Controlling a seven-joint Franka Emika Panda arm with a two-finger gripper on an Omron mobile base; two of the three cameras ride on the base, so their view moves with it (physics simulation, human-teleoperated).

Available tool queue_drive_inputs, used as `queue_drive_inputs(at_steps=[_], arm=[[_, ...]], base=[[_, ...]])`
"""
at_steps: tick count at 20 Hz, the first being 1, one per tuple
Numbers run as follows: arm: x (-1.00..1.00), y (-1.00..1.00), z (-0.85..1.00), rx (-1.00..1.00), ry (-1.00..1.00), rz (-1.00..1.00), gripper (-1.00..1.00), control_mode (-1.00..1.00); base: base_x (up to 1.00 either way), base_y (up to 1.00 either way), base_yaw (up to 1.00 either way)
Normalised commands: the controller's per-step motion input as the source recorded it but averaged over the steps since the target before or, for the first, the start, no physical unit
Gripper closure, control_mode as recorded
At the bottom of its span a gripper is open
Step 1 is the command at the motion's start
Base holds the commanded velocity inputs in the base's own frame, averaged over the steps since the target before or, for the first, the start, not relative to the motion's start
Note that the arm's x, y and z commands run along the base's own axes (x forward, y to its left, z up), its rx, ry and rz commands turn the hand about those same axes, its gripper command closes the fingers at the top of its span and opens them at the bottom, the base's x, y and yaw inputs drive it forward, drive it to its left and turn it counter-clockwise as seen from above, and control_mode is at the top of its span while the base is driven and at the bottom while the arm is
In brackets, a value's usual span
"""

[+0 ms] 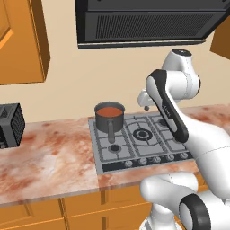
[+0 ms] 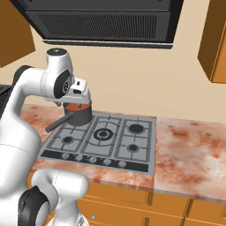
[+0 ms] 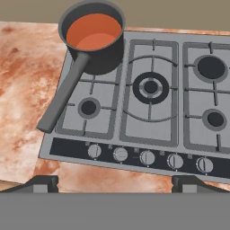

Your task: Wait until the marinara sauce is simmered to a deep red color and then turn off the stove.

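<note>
Two dark fingertips (image 3: 39, 183) sit at the near edge of the hand view, set far apart with nothing between them, so the hand (image 3: 115, 184) is spread wide and holds nothing; it hovers above the front of the stove (image 3: 134, 114), clear of the row of knobs (image 3: 147, 157). Just past the knobs, the saucepan (image 3: 101, 56) stands on the back left burner, its long handle (image 3: 63, 96) reaching toward the front left corner and out over the marbled desk (image 3: 22, 103). Inside it the marinara sauce (image 3: 93, 32) looks a bright orange-red, lighter than the deep red the task asks for, so by my reading the waiting is not over. No knob is touched yet. Left to do: let the sauce darken, then reach down and turn the knob that feeds that burner; which one that is I cannot tell from here.
</note>
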Motion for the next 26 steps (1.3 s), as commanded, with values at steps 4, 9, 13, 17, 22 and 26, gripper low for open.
queue_drive_inputs(at_steps=[4, 9, 13, 17, 22, 26], arm=[[0.00, 0.00, 0.00, 0.00, 0.00, 0.00, -1.00, -1.00], [0.00, 0.00, 0.00, 0.00, 0.00, 0.00, -1.00, -1.00], [0.00, 0.00, 0.00, 0.00, 0.00, 0.00, -1.00, -1.00], [0.00, 0.00, 0.00, 0.00, 0.00, 0.00, -1.00, -1.00], [0.00, 0.00, 0.00, 0.00, 0.00, 0.00, -1.00, -1.00], [0.00, 0.00, 0.00, 0.00, 0.00, 0.00, -1.00, -1.00]], base=[[0.00, 0.00, 0.00], [0.00, 0.00, 0.00], [0.00, 0.00, 0.00], [0.00, 0.00, 0.00], [0.00, 0.00, 0.00], [0.00, 0.00, 0.00]])
